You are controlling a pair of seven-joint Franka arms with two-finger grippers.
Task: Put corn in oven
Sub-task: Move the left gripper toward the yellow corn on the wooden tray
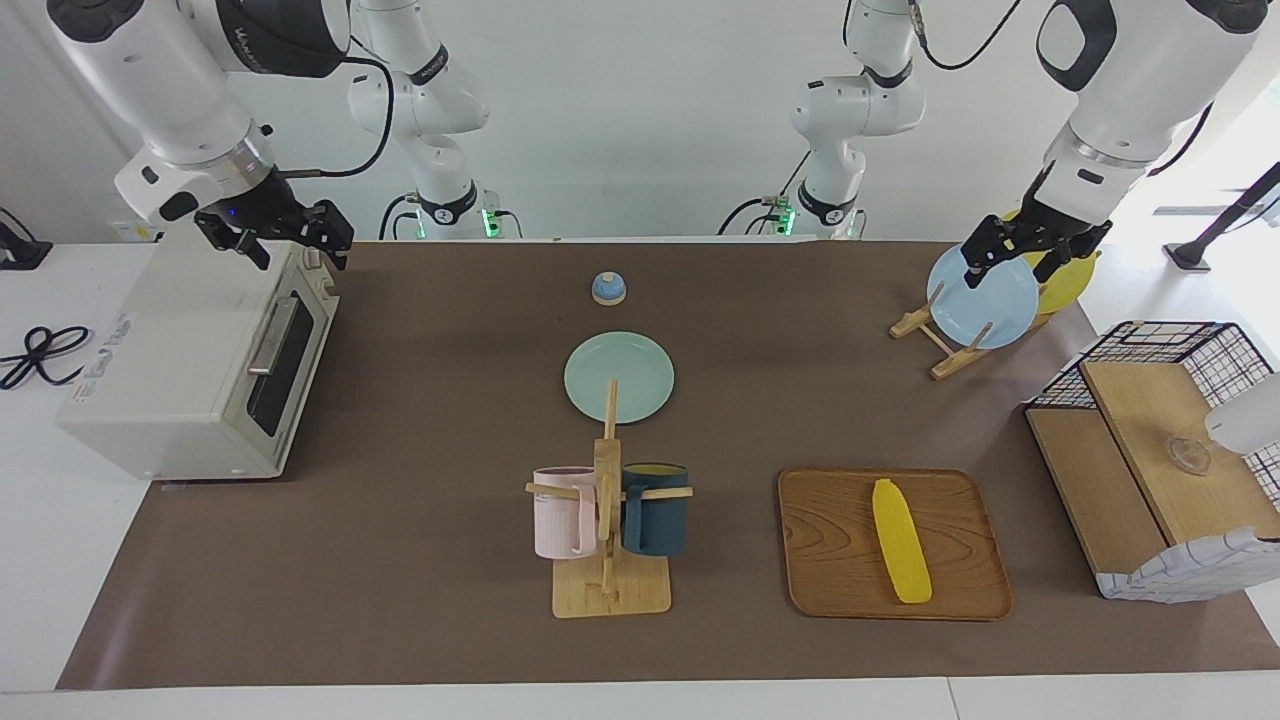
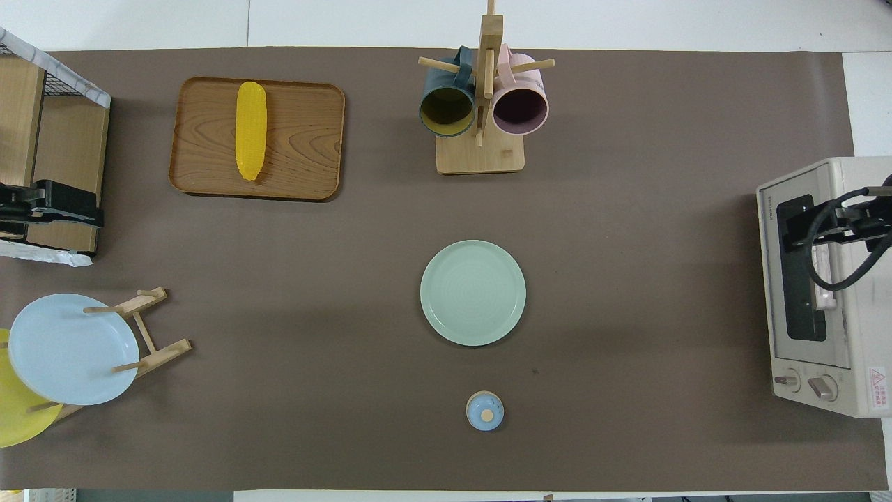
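Corn (image 1: 901,540) on tray (image 1: 830,560), oven (image 1: 190,370) door shut, interior hidden, both arms' jaws open.

I see a brown tabletop (image 1: 420,560) carrying the oven (image 1: 190,370), mint plate (image 1: 619,376), small blue lid (image 1: 608,288), mug rack (image 1: 610,560), wooden tray (image 1: 830,540), plate stand (image 1: 940,350) and wire crate (image 1: 1150,470).

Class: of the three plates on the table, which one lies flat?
The mint plate at mid-table; the blue plate and yellow plate stand in the wooden rack.
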